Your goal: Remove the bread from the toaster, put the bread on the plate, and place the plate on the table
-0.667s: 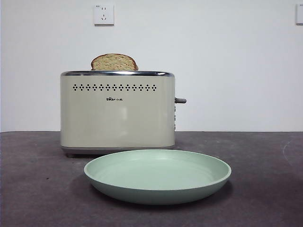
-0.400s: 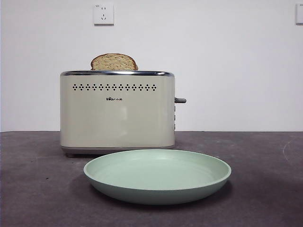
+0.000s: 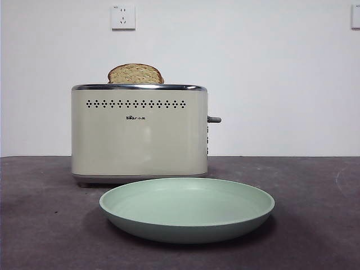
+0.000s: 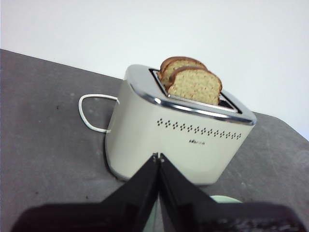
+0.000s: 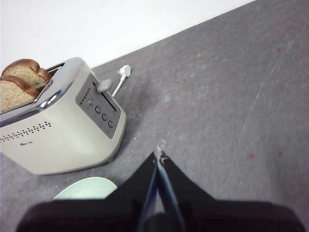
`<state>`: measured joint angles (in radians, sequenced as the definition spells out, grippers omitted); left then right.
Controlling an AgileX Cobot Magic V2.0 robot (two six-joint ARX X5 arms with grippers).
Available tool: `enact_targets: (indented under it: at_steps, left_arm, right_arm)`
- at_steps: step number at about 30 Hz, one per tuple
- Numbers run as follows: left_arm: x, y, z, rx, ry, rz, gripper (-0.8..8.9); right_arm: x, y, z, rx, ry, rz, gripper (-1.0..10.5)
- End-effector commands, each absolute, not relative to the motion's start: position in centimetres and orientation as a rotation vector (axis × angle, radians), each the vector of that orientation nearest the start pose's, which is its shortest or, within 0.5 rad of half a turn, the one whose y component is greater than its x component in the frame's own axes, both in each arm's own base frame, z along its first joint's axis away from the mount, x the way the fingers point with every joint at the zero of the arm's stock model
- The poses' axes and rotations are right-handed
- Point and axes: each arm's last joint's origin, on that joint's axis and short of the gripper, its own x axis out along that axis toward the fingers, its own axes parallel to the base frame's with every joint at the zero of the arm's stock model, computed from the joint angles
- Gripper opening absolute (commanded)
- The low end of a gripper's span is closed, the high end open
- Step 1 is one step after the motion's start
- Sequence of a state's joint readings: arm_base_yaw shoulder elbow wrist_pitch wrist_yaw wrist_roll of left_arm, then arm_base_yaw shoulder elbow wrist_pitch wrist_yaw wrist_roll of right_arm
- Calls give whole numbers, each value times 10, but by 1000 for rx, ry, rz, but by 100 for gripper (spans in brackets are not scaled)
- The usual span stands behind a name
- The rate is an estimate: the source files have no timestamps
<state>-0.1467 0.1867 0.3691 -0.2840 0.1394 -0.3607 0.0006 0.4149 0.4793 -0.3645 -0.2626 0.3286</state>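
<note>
The bread [image 4: 195,86] stands upright in the slot of the toaster [image 3: 139,132], its rounded, brown-crusted top poking above the chrome rim; a second slice [image 4: 175,65] sits just behind it. The bread is judged light, soft and crumbly, so it is best pinched gently across its 2 flat faces at the exposed top edge. The toaster is boxy, cream and smooth. The plate [image 3: 187,209], round, shallow, matte mint-green with a raised rim, lies on the mottled grey counter [image 3: 45,225] just in front of the toaster. The left tool [image 4: 158,157] and right tool [image 5: 159,155] are both closed and empty, held well apart from the toaster.
</note>
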Motion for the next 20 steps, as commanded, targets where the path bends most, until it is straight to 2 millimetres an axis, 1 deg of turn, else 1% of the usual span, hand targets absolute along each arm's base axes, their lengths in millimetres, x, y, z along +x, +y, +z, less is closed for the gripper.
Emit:
enact_targets:
  at_steps: [1,5,9,12,15,16,17,20]
  left_arm:
    - [93,-18,260,-348,178,-260,-6]
    - [106,-20,284,-279,229,-285,-6]
    - [124,-24,313,-217,306,-304,-6]
    - [139,-26,335,-185,370,-301,-3]
    - [154,-28,358,-158,411,-314,2]
    - [159,-29,364,-136,414,-334,10]
    - [163,-31,372,-120,415,-357,44]
    - [175,-34,391,-125,420,-399,270]
  right_arm:
    - [120,9,289,257,330,260,-2]
    - [133,11,329,214,326,323,1]
    - [145,14,368,195,310,367,2]
    - [154,17,391,181,289,434,2]
    - [162,18,406,180,273,477,18]
    - [165,18,410,180,271,487,47]
    - [168,19,412,179,270,490,93]
    - [176,20,415,181,280,495,235]
